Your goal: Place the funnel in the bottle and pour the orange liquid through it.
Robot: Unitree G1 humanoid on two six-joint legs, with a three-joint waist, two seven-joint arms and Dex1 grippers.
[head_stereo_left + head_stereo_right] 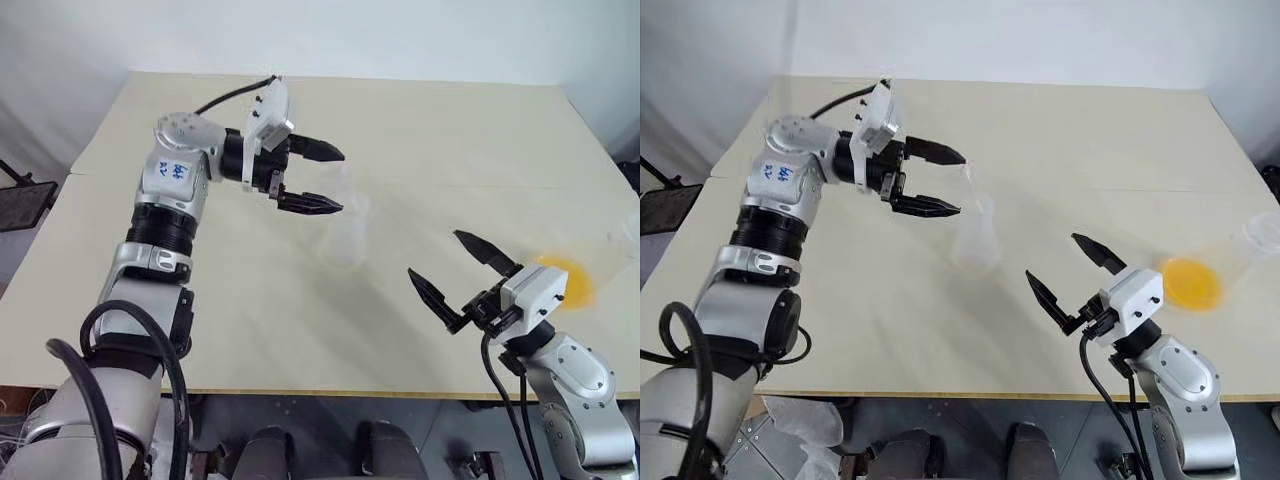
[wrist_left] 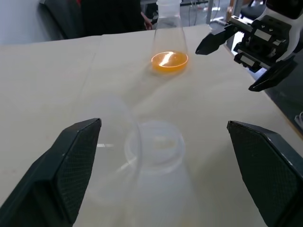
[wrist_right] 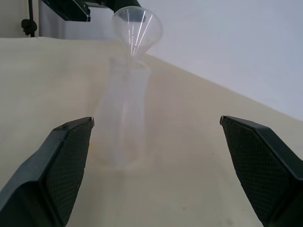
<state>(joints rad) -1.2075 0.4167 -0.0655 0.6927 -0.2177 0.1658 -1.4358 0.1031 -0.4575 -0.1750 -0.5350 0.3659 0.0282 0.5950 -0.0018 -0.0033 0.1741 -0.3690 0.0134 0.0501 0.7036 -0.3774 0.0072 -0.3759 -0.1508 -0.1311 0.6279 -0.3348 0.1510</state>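
Nearest to us is the right pincer (image 1: 463,272), hovering low over the front part of the counter (image 1: 420,130). Its two black fingers stand wide apart and we see nothing between them. They point toward the bottle (image 1: 975,238), which we take as our landmark.

We see the bottle standing upright near the middle of the counter, clear and very faint against the pale surface. In the right wrist view the funnel (image 3: 137,30) sits in the neck of the bottle (image 3: 122,118), with its flared mouth up and its stem going down into the opening. It looks a little tilted.

We find the left pincer (image 1: 945,180) just beside the top of the bottle, on the robot's left side of it, pointing across toward the funnel. Its fingers are spread wide, one above and one below, and they hold nothing; the funnel stands free of them, though very near the fingertips.

To the robot's right of the bottle, well apart from it and close to the counter's right edge, stands a second clear flask (image 2: 169,42). We see the orange liquid (image 2: 169,60) as a shallow bright layer in its bottom. The clear round shape at the edge of the counter is the mouth of this flask.
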